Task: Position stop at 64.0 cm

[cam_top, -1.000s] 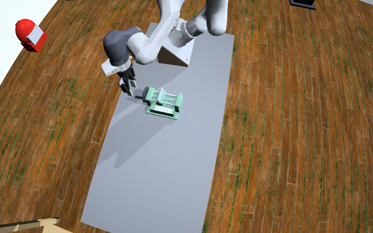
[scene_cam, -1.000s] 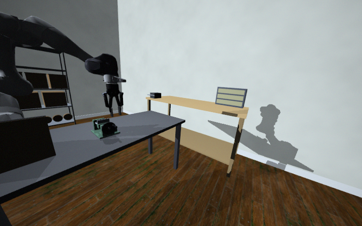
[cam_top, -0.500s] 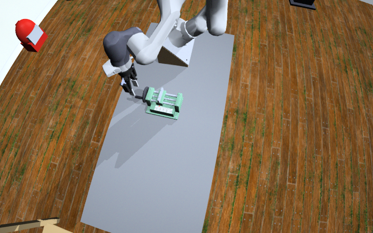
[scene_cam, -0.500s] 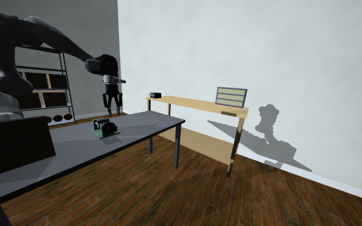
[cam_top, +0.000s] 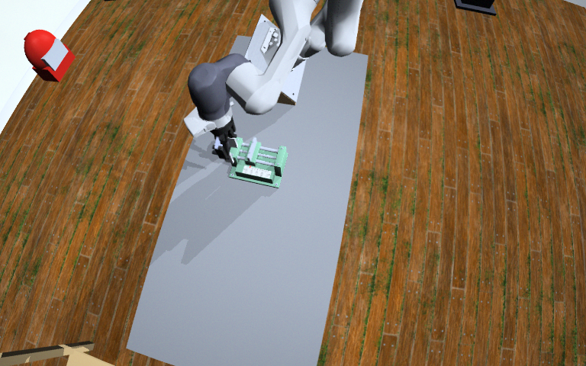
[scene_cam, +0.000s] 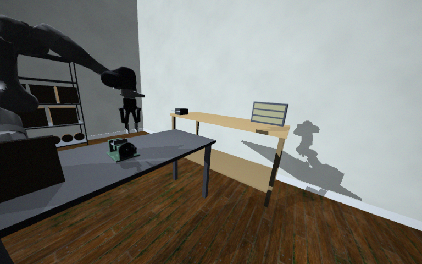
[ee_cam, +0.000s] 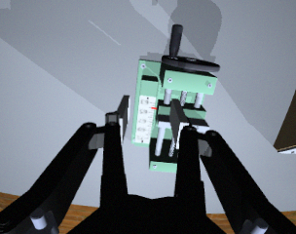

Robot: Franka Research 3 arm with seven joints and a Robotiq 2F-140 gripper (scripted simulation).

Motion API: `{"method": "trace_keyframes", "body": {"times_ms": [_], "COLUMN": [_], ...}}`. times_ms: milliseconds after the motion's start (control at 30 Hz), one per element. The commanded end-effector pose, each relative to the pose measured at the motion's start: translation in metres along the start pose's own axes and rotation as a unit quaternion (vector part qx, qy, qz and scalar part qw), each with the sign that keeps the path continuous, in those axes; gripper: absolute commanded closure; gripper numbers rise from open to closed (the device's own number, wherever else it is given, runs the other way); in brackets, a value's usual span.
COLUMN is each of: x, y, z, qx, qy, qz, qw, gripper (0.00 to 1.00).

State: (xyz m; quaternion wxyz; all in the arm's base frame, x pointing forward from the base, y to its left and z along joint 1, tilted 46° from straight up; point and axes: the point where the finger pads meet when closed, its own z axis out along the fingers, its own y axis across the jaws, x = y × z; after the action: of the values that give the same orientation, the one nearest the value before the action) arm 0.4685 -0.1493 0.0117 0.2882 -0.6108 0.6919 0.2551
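"Where was the stop?"

"On the green fixture (cam_top: 255,181) (scene_cam: 118,159) (ee_cam: 136,138), which stood on the grey table (cam_top: 250,271) (scene_cam: 161,140) (ee_cam: 51,122). The sliding block (cam_top: 252,152) sat on its rods, between the two end plates and nearer the handwheel's end."

"And the setting?"

"A red pointer (cam_top: 249,166) (ee_cam: 154,108) lay against the white scale (cam_top: 259,172) (ee_cam: 144,129), towards the handwheel end — the figures were too small for me to read."

"Was anything gripping the black handwheel (scene_cam: 127,150) (ee_cam: 191,63)?"

"No. The gripper (cam_top: 231,152) (scene_cam: 132,128) (ee_cam: 150,106) hung above the fixture, its jaws part-way spread with nothing pinched between them. In the wrist view the wheel and its upright handle (ee_cam: 175,41) lay beyond the fingertips, well outside the gap."

"What about the arm (cam_top: 282,49) (scene_cam: 66,44)?"

"It reached over the slanted panel (cam_top: 294,86) (scene_cam: 20,170) (ee_cam: 291,122), which shared the table with the fixture."

"And farther out?"

"A wooden bench (scene_cam: 220,120) by the pale wall, with a small black box (scene_cam: 181,111) at one end and a framed three-row panel (scene_cam: 268,113) at the other. A shelf rack (scene_cam: 82,121) stood behind the arm — and a rounded red object (cam_top: 40,47) showed beside the wall from above."
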Motion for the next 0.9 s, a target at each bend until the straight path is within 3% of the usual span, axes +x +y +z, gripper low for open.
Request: {"method": "trace_keyframes", "body": {"times_ms": [0, 233, 867], "x": [-0.003, -0.003, -0.003], "y": [-0.002, -0.002, -0.002], "z": [-0.002, 0.015, 0.015], "qx": [0.006, 0.006, 0.006], "qy": [-0.002, -0.002, -0.002], "qz": [0.025, 0.025, 0.025], "qw": [1.000, 1.000, 1.000], "gripper": [0.67, 0.67, 0.67]}}
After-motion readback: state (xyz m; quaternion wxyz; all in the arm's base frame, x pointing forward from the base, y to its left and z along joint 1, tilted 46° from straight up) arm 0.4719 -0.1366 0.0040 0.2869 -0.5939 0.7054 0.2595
